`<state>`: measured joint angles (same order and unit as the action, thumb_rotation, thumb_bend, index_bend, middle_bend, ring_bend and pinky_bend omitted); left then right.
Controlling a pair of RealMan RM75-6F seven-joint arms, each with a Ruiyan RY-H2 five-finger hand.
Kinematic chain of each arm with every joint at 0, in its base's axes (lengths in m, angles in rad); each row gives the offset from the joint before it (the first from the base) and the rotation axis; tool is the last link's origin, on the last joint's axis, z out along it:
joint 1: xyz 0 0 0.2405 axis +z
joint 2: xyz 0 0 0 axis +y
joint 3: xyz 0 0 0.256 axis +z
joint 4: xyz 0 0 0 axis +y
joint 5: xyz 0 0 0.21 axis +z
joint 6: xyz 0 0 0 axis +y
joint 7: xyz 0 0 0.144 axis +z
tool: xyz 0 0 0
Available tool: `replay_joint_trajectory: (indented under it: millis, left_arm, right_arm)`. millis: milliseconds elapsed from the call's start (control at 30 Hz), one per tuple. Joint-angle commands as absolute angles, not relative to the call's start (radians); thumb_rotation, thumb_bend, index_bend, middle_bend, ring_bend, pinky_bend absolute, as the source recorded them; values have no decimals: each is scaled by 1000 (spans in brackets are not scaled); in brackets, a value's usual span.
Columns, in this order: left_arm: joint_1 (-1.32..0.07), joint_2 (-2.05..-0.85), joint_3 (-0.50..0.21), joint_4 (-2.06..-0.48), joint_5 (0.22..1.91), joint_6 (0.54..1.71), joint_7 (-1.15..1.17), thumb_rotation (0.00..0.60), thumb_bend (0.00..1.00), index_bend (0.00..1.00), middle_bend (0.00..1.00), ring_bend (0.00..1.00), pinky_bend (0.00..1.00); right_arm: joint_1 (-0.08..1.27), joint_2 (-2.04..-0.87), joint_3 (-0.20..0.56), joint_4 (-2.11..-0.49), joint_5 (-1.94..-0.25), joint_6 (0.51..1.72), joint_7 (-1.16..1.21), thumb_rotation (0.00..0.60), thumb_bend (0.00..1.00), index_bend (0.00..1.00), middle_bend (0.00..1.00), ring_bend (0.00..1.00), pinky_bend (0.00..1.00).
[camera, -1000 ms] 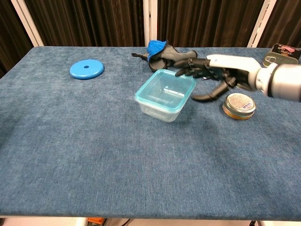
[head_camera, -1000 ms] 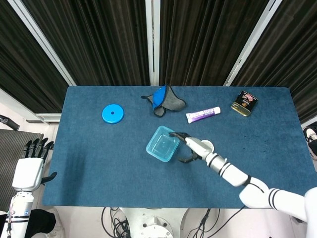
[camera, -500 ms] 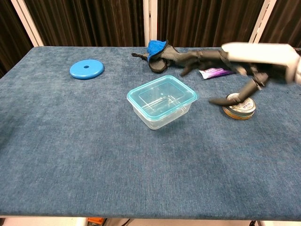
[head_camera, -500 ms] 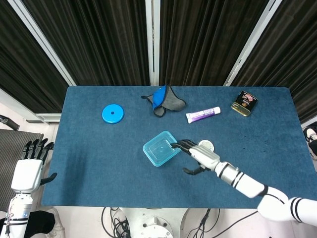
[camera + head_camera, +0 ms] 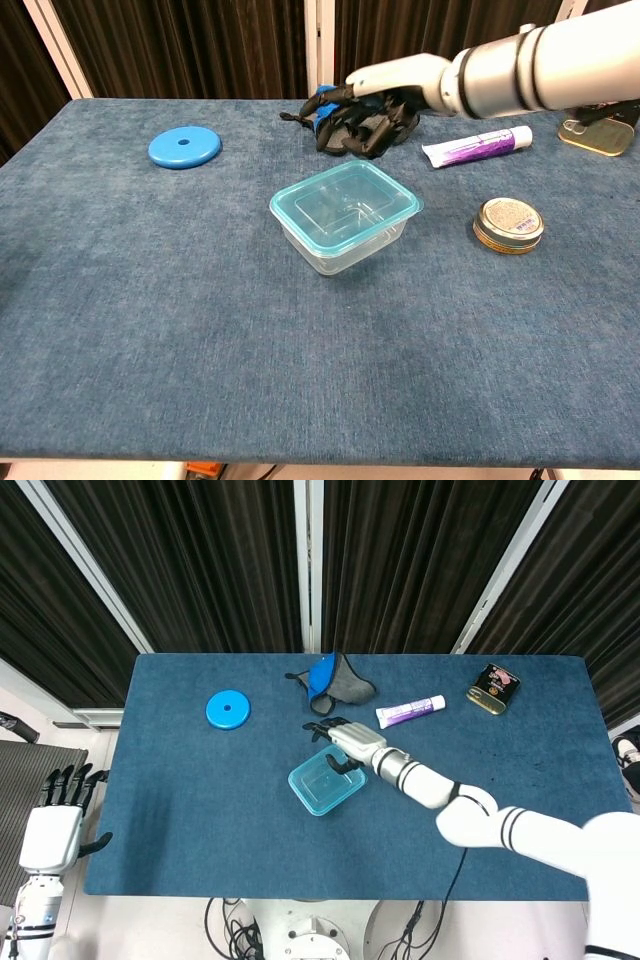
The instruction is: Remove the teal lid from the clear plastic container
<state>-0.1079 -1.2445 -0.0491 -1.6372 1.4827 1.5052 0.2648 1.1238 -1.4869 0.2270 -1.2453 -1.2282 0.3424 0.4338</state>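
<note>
Chest view shows the right hand (image 5: 378, 103) raised above the far edge of the clear plastic container (image 5: 345, 217), fingers (image 5: 352, 124) loosely spread and drooping, gripping nothing and not touching the box. The teal lid (image 5: 344, 206) sits on the container, near the middle of the blue table (image 5: 180, 330). Seen from the head camera, the left hand (image 5: 55, 815) hangs off the table's left edge, fingers apart and empty. A round tin (image 5: 508, 224) lies to the container's right.
</note>
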Motion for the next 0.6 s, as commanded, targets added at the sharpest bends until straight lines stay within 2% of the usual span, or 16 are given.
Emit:
replay_joint_trajectory:
  millis: [33,200,400,600]
  left_arm:
    - [-115,-1252,-53,-1624,1478,1493,252,600,0,125,52,0,0]
    - [-126,-1259,-59,-1601,1476,1480,234,600,0,125,52,0,0]
    - [-145,-1260,-63,-1584,1487,1462,220,600,0,125,52,0,0]
    - [-175,-1246,-65,-1598,1501,1426,226,600,0,125,52,0,0]
  right_arm:
    - [1152,-1526,242,-1199,-1174,267,449,590,596,7,207,0,0]
    - [1111,-1489,248,-1244,-1177,253,480,592,609,7,224,0,0]
    - [1018,-1397,257,-1374,-1207,267,534,592,597,7,225,0,0]
    - [927,-1319,238,-1475,-1271,290,580,591,585,7,225,0,0]
